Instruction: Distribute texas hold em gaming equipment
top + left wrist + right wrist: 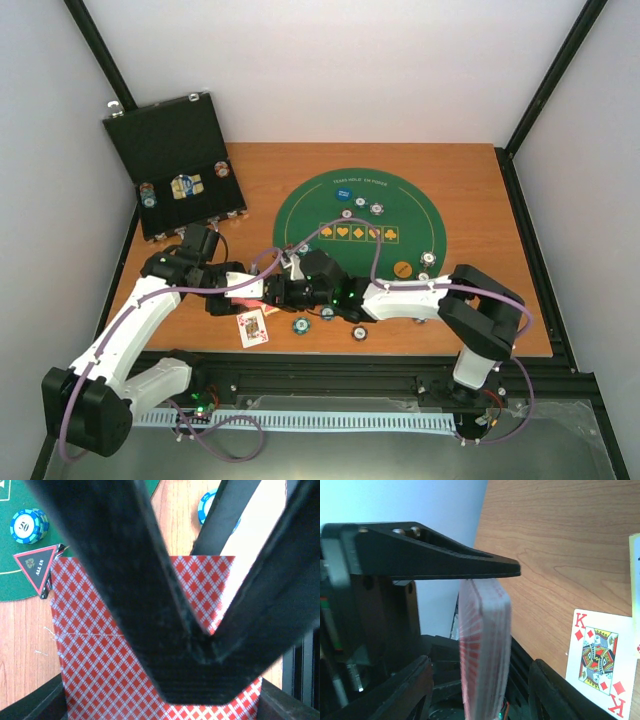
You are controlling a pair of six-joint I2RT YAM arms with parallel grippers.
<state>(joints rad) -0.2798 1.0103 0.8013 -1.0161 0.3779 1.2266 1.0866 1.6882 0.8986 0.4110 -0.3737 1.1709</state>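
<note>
My left gripper (200, 680) is shut on a deck of red-backed playing cards (100, 645), held just above the table's near left part. In the top view the left gripper (238, 288) meets my right gripper (277, 295) there. The right wrist view shows the deck (485, 630) edge-on between the right gripper's (481, 666) open jaws, with a gap on each side. A king of diamonds (252, 327) lies face up on the wood. A dark "ALL IN" triangle (36, 566) and a teal chip (28, 526) sit on the mat edge.
The green round mat (420, 215) carries several chips, a blue button (344, 193) and an orange button (402, 268). Loose chips (299, 325) lie near the front edge. An open black case (175, 165) with chips stands at the back left.
</note>
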